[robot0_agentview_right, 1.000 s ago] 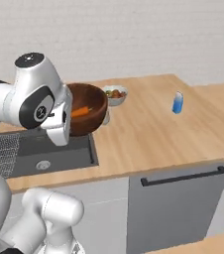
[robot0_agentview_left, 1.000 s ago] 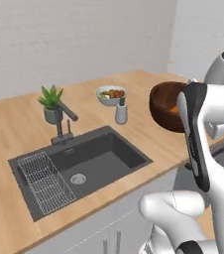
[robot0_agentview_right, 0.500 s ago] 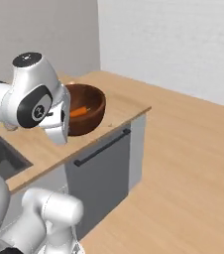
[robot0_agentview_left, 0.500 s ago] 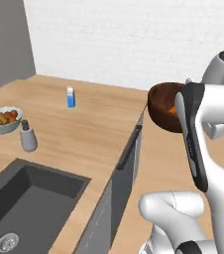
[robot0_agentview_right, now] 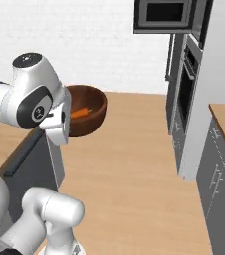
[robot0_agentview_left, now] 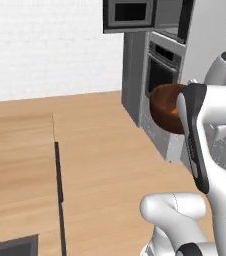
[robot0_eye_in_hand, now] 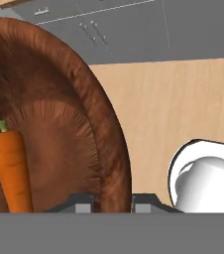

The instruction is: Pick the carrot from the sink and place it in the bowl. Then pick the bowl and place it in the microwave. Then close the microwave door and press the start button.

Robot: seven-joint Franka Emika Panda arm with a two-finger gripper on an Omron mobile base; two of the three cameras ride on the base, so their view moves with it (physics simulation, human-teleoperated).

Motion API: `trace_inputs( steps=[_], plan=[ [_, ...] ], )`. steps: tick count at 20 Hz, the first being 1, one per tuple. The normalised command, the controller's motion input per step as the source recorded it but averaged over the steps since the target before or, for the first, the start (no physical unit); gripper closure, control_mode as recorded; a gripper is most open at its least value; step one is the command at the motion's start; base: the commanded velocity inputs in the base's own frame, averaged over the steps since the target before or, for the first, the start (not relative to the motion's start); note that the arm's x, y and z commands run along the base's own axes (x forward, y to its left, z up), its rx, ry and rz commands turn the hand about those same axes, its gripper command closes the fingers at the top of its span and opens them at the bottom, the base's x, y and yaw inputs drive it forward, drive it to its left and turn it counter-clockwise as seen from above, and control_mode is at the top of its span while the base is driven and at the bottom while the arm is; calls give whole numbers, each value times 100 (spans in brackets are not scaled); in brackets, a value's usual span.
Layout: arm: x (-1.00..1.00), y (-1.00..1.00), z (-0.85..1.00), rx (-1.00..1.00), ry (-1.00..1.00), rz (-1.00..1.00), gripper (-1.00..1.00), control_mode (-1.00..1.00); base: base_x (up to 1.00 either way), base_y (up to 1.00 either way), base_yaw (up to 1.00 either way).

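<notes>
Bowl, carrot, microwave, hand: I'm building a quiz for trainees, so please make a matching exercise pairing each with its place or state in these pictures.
Things:
1. carrot
2. bowl
3. microwave
4. hand

Places or states:
A. high in the tall cabinet wall, above the oven
B. lying inside the bowl
C. clamped on the bowl's rim
D. carried in the air above the wooden floor

Pairs: 1-B, 2-D, 3-A, 4-C

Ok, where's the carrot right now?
The carrot lies inside the bowl, which the gripper holds by its rim, up in the air in front of the arm; the right base view shows it too.
</notes>
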Motion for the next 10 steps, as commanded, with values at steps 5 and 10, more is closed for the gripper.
trace_inputs(
  steps=[5, 10],
  plan=[
    [0, 0, 0, 0, 0, 0, 100, 100, 93, 15, -56],
    [0, 0, 0, 0, 0, 0, 100, 100, 100, 16, -44]
  ],
)
